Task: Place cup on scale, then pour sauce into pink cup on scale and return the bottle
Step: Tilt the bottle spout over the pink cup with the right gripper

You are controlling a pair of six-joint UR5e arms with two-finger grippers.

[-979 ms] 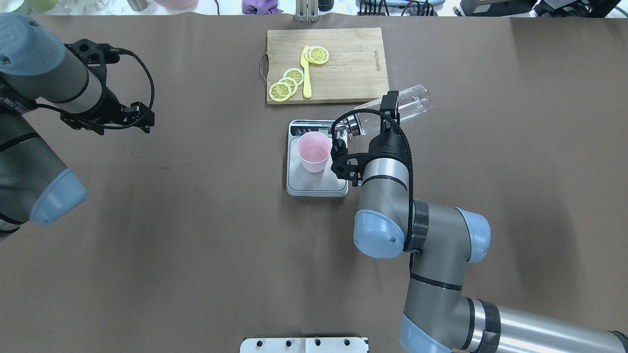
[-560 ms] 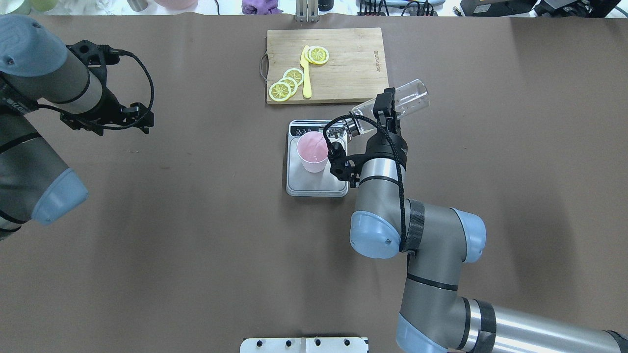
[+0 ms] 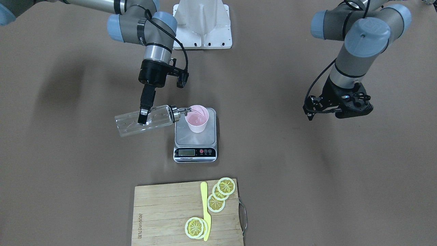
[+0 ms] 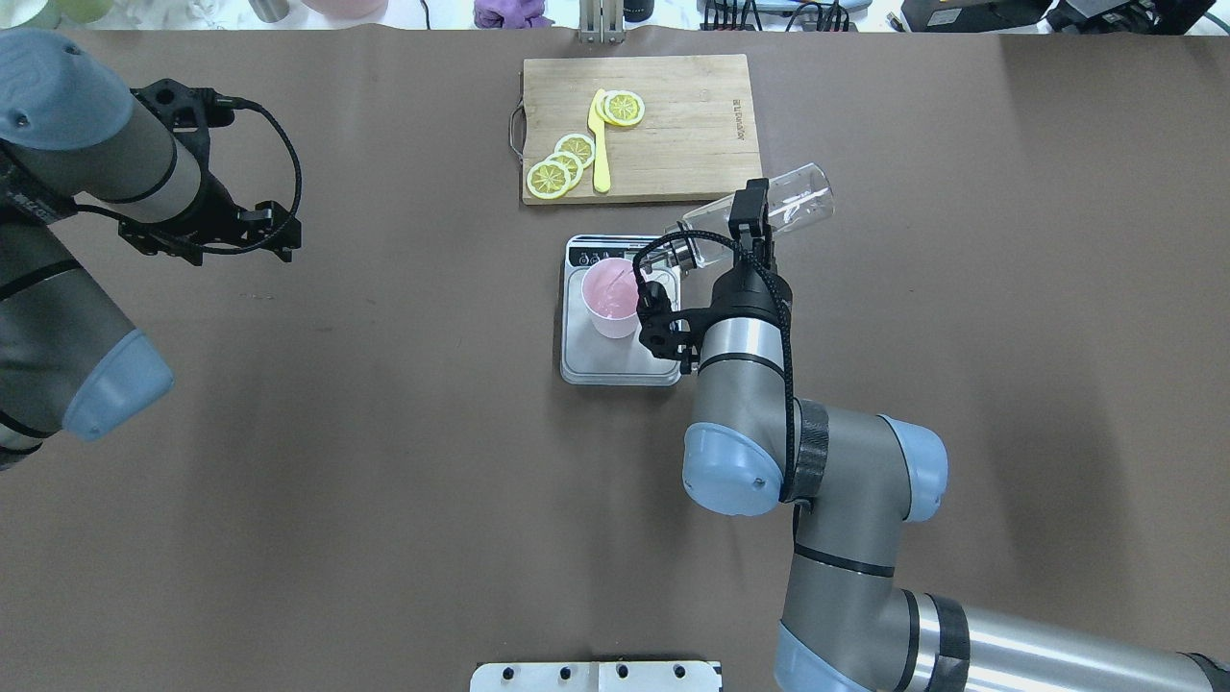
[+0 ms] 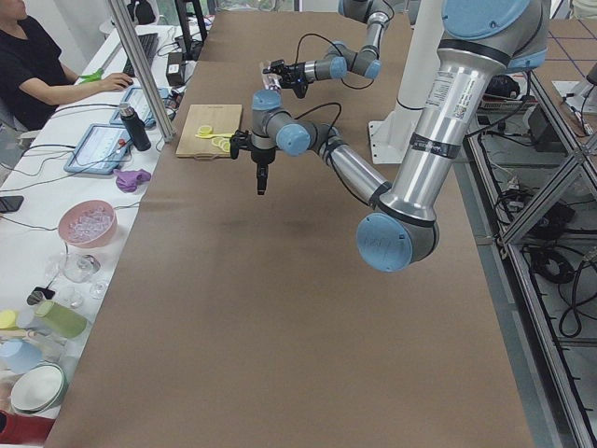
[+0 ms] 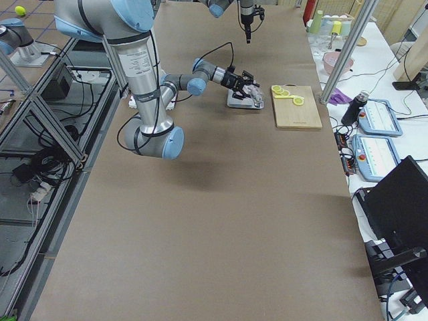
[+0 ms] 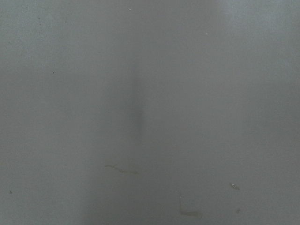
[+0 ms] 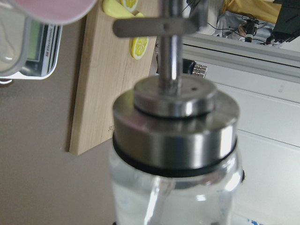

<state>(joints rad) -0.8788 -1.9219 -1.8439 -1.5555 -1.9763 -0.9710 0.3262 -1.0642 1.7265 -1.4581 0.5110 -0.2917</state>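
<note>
The pink cup (image 3: 197, 119) (image 4: 611, 296) stands upright on the silver scale (image 3: 195, 145) (image 4: 615, 363). My right gripper (image 3: 141, 117) (image 4: 748, 213) is shut on the clear bottle (image 3: 155, 119) (image 4: 798, 204). The bottle lies tipped almost flat, its metal spout (image 3: 184, 110) over the cup's rim. A thin clear stream seems to run into the cup. In the right wrist view the bottle's cap (image 8: 176, 131) fills the middle, and the cup (image 8: 51, 8) is at the top left. My left gripper (image 3: 338, 108) (image 4: 207, 231) hangs far off to the side, its fingers open.
A wooden cutting board (image 4: 673, 125) (image 3: 164, 212) with lemon slices (image 4: 562, 163) and a yellow knife (image 4: 600, 144) lies just beyond the scale. The robot's white base (image 3: 203, 24) is at the near edge of the table. In the exterior left view a person (image 5: 37, 65) sits at a side desk.
My right arm moved slightly left with the bottle, keeping the spout at the cup's rim. The left arm stayed put.
</note>
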